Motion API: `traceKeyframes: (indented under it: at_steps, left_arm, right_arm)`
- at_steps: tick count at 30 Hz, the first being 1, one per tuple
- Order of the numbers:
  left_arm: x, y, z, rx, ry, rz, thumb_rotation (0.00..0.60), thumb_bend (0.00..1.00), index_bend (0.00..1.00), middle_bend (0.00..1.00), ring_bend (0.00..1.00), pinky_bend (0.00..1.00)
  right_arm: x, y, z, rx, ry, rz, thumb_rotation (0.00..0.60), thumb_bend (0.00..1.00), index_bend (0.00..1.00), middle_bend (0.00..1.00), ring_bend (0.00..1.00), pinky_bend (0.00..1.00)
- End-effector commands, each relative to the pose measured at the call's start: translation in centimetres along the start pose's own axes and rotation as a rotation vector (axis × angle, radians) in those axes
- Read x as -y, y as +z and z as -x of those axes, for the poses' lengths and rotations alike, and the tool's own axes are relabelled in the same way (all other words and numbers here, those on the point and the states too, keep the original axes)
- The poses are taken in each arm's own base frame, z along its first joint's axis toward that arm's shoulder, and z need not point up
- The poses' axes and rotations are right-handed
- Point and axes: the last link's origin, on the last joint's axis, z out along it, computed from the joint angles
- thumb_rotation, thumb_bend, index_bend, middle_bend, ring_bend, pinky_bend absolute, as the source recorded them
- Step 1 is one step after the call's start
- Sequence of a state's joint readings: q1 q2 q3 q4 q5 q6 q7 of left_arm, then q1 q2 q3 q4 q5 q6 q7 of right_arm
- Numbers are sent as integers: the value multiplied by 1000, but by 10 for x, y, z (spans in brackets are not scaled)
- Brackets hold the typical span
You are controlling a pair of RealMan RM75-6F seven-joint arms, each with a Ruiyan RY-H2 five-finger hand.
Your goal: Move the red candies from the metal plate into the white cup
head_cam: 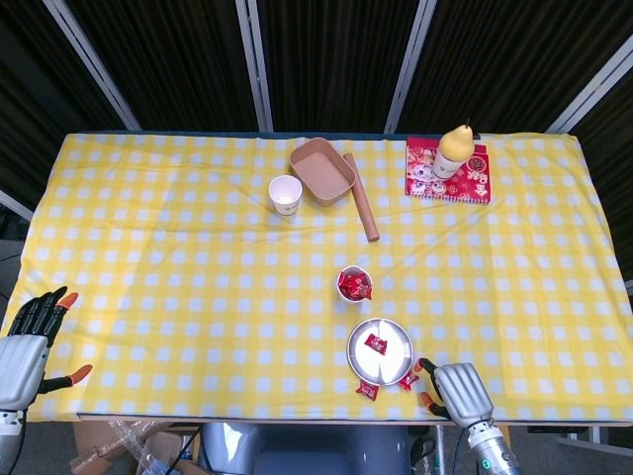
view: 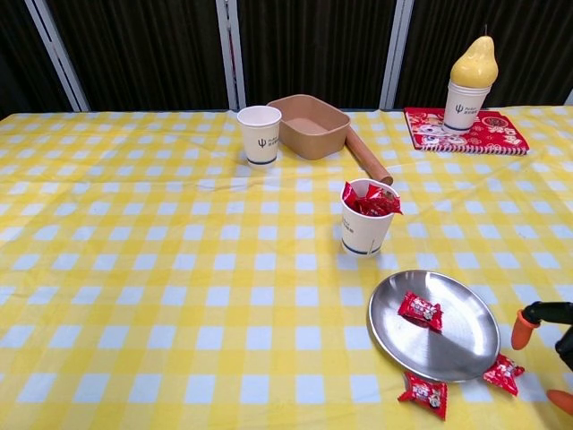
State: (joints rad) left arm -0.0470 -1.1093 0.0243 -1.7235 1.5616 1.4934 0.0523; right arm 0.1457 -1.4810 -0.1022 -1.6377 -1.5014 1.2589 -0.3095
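Current step, by judgement: approach for a pick. The right hand (head_cam: 461, 391) sits at the near table edge, just right of the metal plate (head_cam: 393, 362), fingers apart and holding nothing. Its orange fingertips (view: 522, 330) show at the right border of the chest view, close to a stray candy (view: 503, 369) lying on the cloth against the plate's right rim.

Location of task items:
- 1 red candy (view: 421, 310) lies on the plate, left of centre.
- A 2nd stray candy (view: 424, 392) lies on the cloth at the plate's near edge.
- The white cup (view: 366, 227) stands just beyond the plate and already contains red candies that reach above its rim.

The left hand (head_cam: 28, 346) is at the near left corner of the table, well apart from the work, fingers spread and empty.

Next move, by judgement: bring the right hand over a candy, either the nearest one by the rim or the one on the plate, and pinch the wrapper. The wrappers are thin and lie flat, so the fingertips must close low without pushing the plate.

Surface: a yellow-and-white checked cloth (head_cam: 178, 287) covers the table, with slight creases.

Also present at the far side: a 2nd paper cup (head_cam: 285, 194), a brown tray (head_cam: 322, 172), a wooden roller (head_cam: 361, 209), and a red booklet (head_cam: 475, 181) carrying a cup topped with a pear (head_cam: 455, 142).

Room: dark pleated curtain with pale metal struts behind the table
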Motion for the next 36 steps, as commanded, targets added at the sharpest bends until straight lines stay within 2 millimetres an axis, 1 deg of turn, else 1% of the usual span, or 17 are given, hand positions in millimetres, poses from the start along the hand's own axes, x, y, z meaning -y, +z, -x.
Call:
traceKeyframes:
  at_steps: [1, 12, 25, 36]
  left_arm:
    - [0, 0, 0, 0, 0, 0, 600, 0, 0, 0, 0, 0]
    - [1, 1, 0, 1, 0, -2, 600, 0, 0, 0, 0, 0]
    - [1, 1, -1, -2, -2, -2, 600, 0, 0, 0, 0, 0]
    - [1, 1, -1, -3, -3, -3, 600, 0, 0, 0, 0, 0]
  right_arm:
    - [1, 1, 1, 4, 1, 0, 600, 381, 410, 826, 877, 952]
    - [4, 8, 9, 22, 2, -4, 600, 381, 454, 826, 877, 952]
    - [12, 9, 13, 21, 20, -17, 600, 382, 461, 827, 877, 952]
    - [11, 9, 16, 30, 13, -11, 600, 381, 467, 827, 877, 952]
